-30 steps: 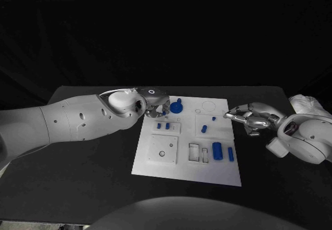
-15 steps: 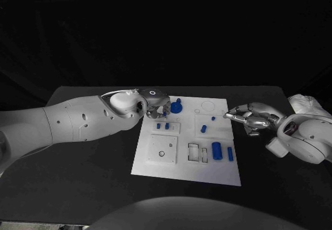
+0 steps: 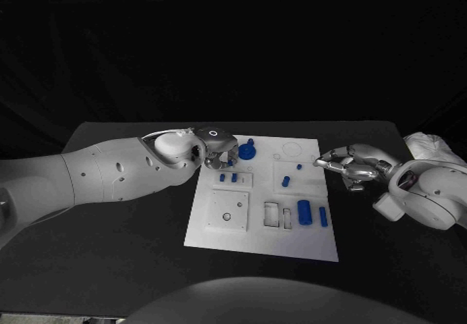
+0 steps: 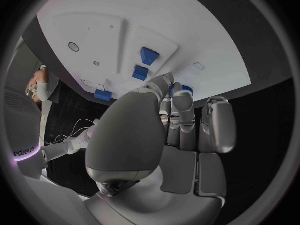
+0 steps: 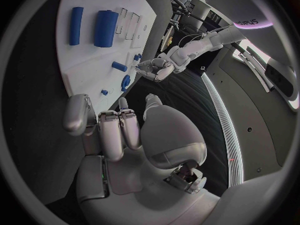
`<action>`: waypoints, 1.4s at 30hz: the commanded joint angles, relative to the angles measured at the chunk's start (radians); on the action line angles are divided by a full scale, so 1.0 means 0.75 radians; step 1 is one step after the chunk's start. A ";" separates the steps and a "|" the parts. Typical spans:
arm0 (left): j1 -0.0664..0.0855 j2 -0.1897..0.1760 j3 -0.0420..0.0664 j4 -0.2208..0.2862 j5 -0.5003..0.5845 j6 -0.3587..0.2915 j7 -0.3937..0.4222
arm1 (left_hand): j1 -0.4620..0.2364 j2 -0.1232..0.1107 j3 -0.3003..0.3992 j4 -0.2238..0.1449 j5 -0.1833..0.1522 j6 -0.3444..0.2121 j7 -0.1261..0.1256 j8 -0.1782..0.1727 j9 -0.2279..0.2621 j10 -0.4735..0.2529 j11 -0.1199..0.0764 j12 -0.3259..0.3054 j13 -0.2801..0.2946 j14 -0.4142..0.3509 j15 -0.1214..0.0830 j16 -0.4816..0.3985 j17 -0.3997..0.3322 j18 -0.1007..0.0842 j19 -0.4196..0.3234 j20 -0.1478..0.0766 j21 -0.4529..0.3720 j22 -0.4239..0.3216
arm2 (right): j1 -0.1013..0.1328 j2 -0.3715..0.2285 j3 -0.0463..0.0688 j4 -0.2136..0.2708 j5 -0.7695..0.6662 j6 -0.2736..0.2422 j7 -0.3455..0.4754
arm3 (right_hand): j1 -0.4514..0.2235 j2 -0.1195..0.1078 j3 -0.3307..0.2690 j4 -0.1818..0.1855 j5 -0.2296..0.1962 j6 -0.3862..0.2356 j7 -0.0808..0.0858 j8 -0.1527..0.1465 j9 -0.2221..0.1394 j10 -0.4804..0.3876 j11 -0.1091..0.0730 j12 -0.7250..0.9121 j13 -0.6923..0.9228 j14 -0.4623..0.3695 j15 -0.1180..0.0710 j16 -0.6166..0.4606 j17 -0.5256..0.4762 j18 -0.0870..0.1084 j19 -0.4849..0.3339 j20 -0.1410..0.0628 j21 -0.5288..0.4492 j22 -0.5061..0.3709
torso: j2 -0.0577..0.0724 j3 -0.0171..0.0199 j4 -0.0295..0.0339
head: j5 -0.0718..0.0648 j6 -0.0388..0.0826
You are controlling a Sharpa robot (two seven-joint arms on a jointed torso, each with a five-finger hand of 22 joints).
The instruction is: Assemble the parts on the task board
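The black table [image 3: 117, 223] carries the white task board [image 3: 255, 233], which lies between the two hands so either can reach it. The left hand [image 3: 220, 150] hovers over the board's far corner, fingers curled downward close together; I cannot tell whether they pinch anything. Just beside its fingertips stands a round blue part [image 3: 248, 150]; the small blue piece right at them is likely what it is working at. The right hand [image 3: 346, 164] waits just off the board's edge, fingers loosely curled, holding nothing. Near it lie a blue cylinder [image 3: 304, 211] and smaller blue pieces [image 3: 228, 177].
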 commanded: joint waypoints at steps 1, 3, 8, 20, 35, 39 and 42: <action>-0.001 0.004 0.000 -0.001 0.004 0.021 -0.001 | -0.010 0.000 0.004 0.003 -0.003 -0.009 -0.002 -0.006 -0.001 0.002 0.004 -0.008 -0.002 -0.009 0.004 -0.005 -0.001 0.015 -0.007 -0.005 -0.009 0.233 | -0.001 0.001 0.000 0.000 -0.003 0.022 0.001 | 0.014 0.001 0.005 0.001 0.002 0.011 0.003 -0.002 -0.002 -0.002 -0.010 -0.006 0.181 -0.010 -0.001 -0.008 0.153 0.011 -0.014 0.001 -0.007 0.188 | 0.000 0.0000 0.0002 | 0.001 0.000; -0.002 0.006 0.000 -0.002 0.004 0.019 -0.002 | -0.010 0.000 0.004 0.003 -0.003 -0.009 -0.002 -0.006 -0.001 0.001 0.004 -0.008 -0.002 -0.009 0.004 -0.005 -0.001 0.015 -0.007 -0.004 -0.008 0.234 | -0.001 0.001 0.000 0.000 -0.003 0.022 0.001 | 0.014 0.001 0.005 0.001 0.002 0.011 0.003 -0.002 -0.002 -0.002 -0.010 -0.006 0.181 -0.010 -0.001 -0.008 0.153 0.011 -0.014 0.001 -0.007 0.188 | 0.001 0.0001 0.0009 | 0.001 0.000; -0.005 0.012 0.000 -0.007 0.004 0.014 -0.002 | -0.010 0.000 0.005 0.003 -0.002 -0.011 -0.002 -0.007 -0.002 0.001 0.004 -0.009 -0.002 -0.010 0.005 -0.004 -0.001 0.014 -0.007 -0.004 -0.008 0.234 | -0.001 0.002 0.000 0.000 -0.003 0.024 0.001 | 0.014 0.001 0.005 0.001 0.002 0.012 0.003 -0.001 -0.002 -0.003 -0.010 -0.006 0.181 -0.011 -0.001 -0.008 0.153 0.011 -0.014 0.001 -0.007 0.188 | 0.000 -0.0005 0.0003 | 0.002 0.000; -0.009 0.018 0.000 -0.016 0.006 -0.007 0.001 | -0.009 0.002 0.007 0.002 0.000 -0.016 -0.001 -0.012 -0.005 0.000 0.006 -0.011 -0.004 -0.013 0.006 -0.004 -0.004 0.014 -0.007 -0.004 -0.008 0.234 | -0.001 0.000 0.000 0.000 -0.003 0.024 0.000 | 0.016 0.002 0.007 0.001 0.003 0.014 0.002 0.000 -0.001 -0.003 -0.010 -0.007 0.180 -0.011 0.000 -0.008 0.153 0.012 -0.015 0.001 -0.008 0.188 | 0.000 0.0007 0.0005 | -0.001 0.000; -0.015 0.032 -0.001 -0.027 0.009 0.042 -0.018 | -0.014 0.001 0.009 0.001 -0.002 -0.037 -0.005 -0.025 -0.013 -0.007 0.007 -0.020 -0.007 -0.029 0.008 -0.019 -0.028 0.017 -0.015 -0.001 -0.024 0.231 | -0.001 0.001 0.000 0.000 -0.003 0.025 -0.004 | 0.019 0.003 0.009 0.000 0.004 0.016 0.002 0.000 -0.002 -0.004 -0.010 -0.007 0.180 -0.012 0.000 -0.009 0.152 0.012 -0.017 0.001 -0.010 0.187 | 0.000 -0.0003 -0.0007 | -0.003 0.000; -0.017 0.033 -0.001 -0.030 0.009 0.050 -0.028 | -0.018 -0.003 0.011 0.001 -0.006 -0.071 -0.013 -0.042 -0.024 -0.014 0.007 -0.028 -0.011 -0.039 0.009 -0.024 -0.042 0.019 -0.019 0.001 -0.032 0.230 | -0.001 0.001 0.000 -0.001 -0.003 0.024 -0.004 | 0.019 0.003 0.009 0.000 0.004 0.016 0.002 0.000 -0.002 -0.004 -0.010 -0.007 0.180 -0.012 0.000 -0.009 0.152 0.012 -0.017 0.001 -0.011 0.187 | -0.001 -0.0003 -0.0002 | -0.003 0.000; -0.018 0.034 -0.001 -0.033 0.007 0.049 -0.035 | -0.021 -0.007 0.014 0.002 -0.006 -0.106 -0.023 -0.049 -0.034 -0.020 0.008 -0.035 -0.014 -0.045 0.010 -0.024 -0.049 0.020 -0.022 0.002 -0.038 0.230 | -0.001 0.001 0.000 -0.001 -0.003 0.024 -0.004 | 0.020 0.004 0.010 0.000 0.004 0.016 0.001 0.000 -0.002 -0.005 -0.010 -0.008 0.179 -0.013 0.000 -0.009 0.152 0.012 -0.018 0.001 -0.012 0.187 | -0.002 0.0001 -0.0002 | -0.004 0.000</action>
